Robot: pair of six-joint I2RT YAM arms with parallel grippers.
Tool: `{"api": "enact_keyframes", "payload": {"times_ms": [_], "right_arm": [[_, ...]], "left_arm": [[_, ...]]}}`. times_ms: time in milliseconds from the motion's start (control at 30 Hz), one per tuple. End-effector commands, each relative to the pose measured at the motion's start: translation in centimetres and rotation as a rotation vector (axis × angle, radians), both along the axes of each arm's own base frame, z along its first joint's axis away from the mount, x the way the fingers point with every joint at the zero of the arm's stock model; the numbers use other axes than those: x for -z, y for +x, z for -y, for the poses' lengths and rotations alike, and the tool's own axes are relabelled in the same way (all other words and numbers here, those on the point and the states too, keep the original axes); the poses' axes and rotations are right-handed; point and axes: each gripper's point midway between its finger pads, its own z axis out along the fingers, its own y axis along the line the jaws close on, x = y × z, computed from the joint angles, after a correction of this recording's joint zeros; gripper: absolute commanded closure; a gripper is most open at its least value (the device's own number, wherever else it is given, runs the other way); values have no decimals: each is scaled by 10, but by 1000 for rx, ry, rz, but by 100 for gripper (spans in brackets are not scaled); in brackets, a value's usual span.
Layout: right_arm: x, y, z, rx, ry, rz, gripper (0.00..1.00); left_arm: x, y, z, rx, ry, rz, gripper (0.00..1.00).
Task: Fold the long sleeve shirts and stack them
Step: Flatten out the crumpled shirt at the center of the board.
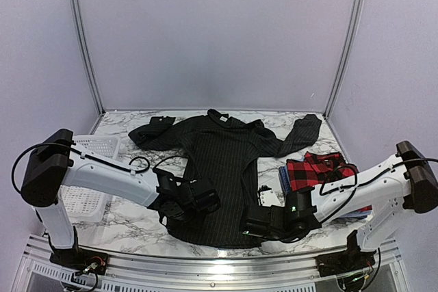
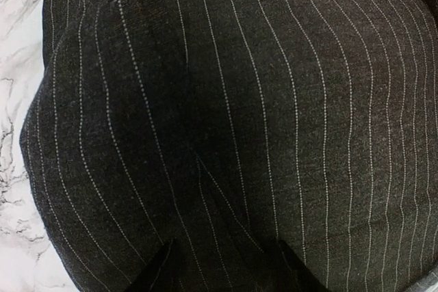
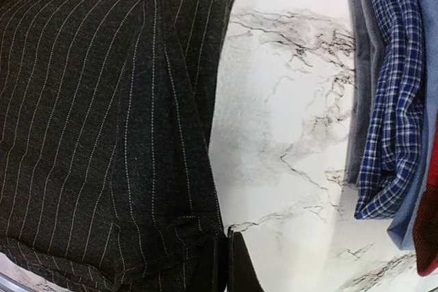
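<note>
Overhead, the black pinstriped collared shirt point(image 1: 222, 162) lies spread flat on the white grey-veined marble tabletop point(image 1: 130, 227), inside pale lilac walls point(image 1: 219, 32). Over its lower left the left gripper point(image 1: 213, 201) has jaws partly apart; at its right hem corner the right gripper point(image 3: 226, 264) has jaws pressed together.

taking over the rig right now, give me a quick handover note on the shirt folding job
Left hand: open, low over the lower left of the black pinstripe shirt, apparently holding nothing.
Right hand: shut, seemingly pinching that shirt's bottom right edge.
Shirts: the black one lies spread mid-table with its sleeves out. The red plaid shirt and the blue shirt are piled together on the right.
Done: those two look folded.
Left: fold the black one and add it to the pile.
</note>
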Motion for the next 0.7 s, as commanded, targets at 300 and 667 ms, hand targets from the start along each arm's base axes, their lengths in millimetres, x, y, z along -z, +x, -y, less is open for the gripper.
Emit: {"api": "enact_keyframes", "payload": {"times_ms": [300, 667], "right_arm": [[-2, 3, 10, 49, 20, 33, 100], [-3, 3, 18, 59, 16, 35, 100]], "left_arm": [[14, -16, 3, 37, 0, -38, 55], [-3, -7, -20, -22, 45, 35, 83]]}}
